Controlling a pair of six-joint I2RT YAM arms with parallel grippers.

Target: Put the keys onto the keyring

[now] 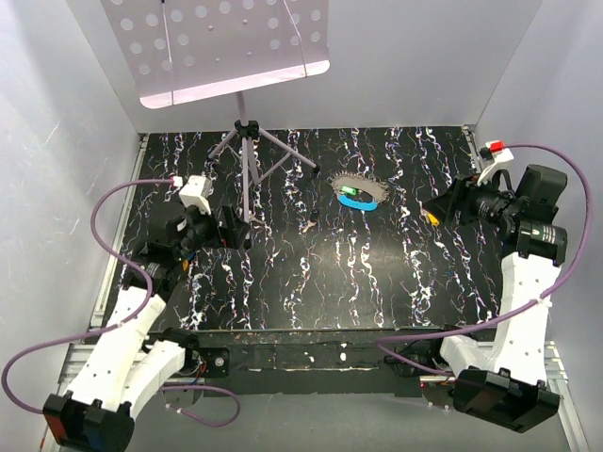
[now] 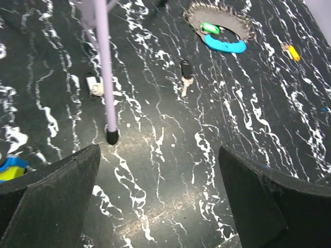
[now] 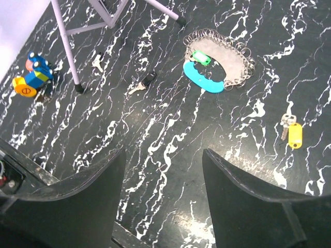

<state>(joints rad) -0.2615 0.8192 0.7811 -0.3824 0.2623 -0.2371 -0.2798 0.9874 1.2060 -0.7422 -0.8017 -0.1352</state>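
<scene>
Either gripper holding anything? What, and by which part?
Nothing held. Left gripper and right gripper both stand open and empty above the black marbled table; the green-headed key lies inside the silvery keyring loop.

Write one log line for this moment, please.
left gripper open, empty | right gripper open, empty | keyring: green key within loop | black key, yellow key loose

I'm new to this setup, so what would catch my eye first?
A purple tripod stand rises at the back of the black table. Right of it lies the keyring, a silvery loop with a blue strip, a green-headed key at its edge. A yellow-tagged key lies farther right.
</scene>
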